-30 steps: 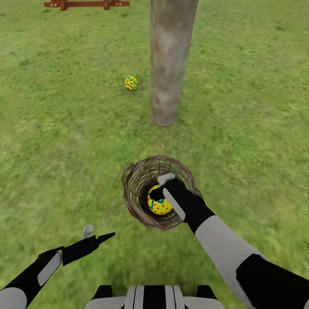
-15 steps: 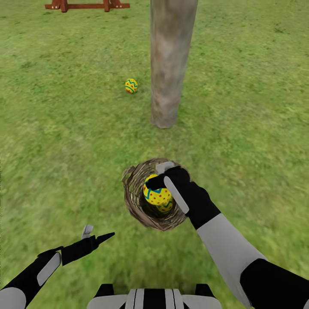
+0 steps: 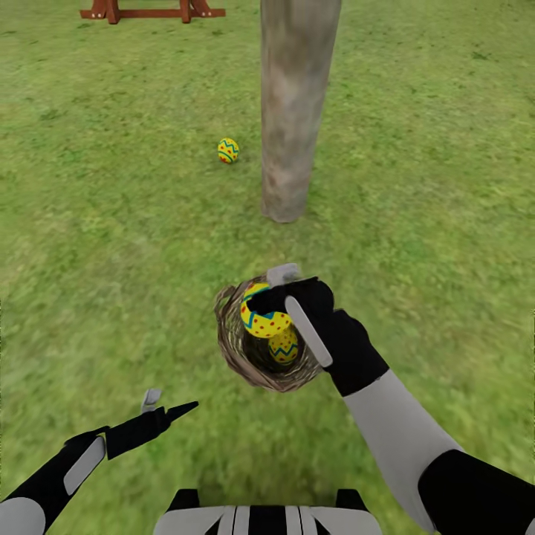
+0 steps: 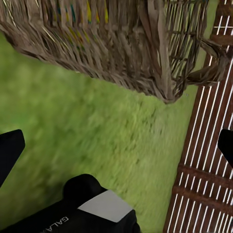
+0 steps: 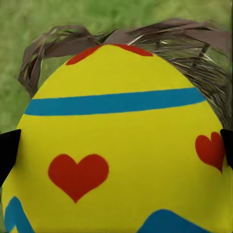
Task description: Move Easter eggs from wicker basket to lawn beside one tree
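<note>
Right gripper (image 3: 276, 303) clamping egg (image 3: 261, 318) above wicker basket (image 3: 236, 355) rim

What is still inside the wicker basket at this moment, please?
One Easter egg lies low inside the wicker basket. A second egg, held in the right pincer, sits at the rim. The pincer and that egg cover part of the basket floor, so the rest stays unseen.
</note>
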